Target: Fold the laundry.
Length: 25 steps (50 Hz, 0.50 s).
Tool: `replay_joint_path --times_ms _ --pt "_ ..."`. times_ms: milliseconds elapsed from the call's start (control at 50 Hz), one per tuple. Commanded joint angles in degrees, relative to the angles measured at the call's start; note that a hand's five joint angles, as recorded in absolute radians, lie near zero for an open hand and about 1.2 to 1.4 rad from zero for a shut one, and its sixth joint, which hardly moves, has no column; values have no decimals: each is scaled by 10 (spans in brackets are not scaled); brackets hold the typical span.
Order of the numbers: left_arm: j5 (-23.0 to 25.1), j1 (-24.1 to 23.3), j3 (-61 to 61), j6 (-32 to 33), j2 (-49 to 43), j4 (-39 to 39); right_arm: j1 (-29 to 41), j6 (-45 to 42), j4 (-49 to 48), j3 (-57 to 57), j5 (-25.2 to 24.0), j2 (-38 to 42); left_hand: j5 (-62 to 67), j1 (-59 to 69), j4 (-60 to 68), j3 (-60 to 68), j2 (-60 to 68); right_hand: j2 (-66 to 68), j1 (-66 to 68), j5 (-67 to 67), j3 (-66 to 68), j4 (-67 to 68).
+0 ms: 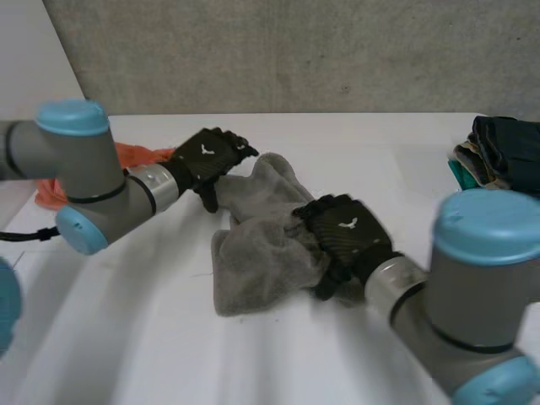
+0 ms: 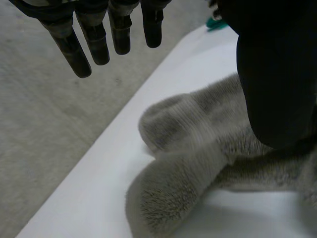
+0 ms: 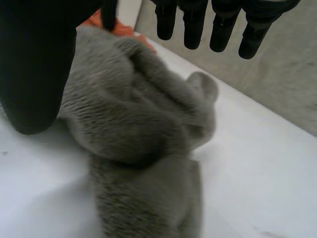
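So the grey towel (image 1: 257,253) is lying bunched up on the surface (image 1: 126,337) between the two hands. One end is by the left hand's (image 1: 207,156) thumb, the other under the right hand's (image 1: 346,232) palm. Both hands are open, fingers straight, gripping nothing. I'd have each hand pinch a real corner, then pull apart to flatten it before folding, or you're just folding a lump.
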Motion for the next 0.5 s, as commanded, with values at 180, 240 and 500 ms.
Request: replay_joint_path --times_ms 180,240,500 --pt "-85 -23 140 16 -142 54 27 -4 -117 -31 72 73 672 686 680 674 674 676 670 675 679 680" --pt "-134 -30 146 20 -141 90 25 -10 -114 -40 72 29 672 686 680 674 674 676 670 675 679 680" --pt "-190 -48 -66 -29 180 69 -121 -3 36 -156 24 -85 672 686 680 674 674 676 670 675 679 680"
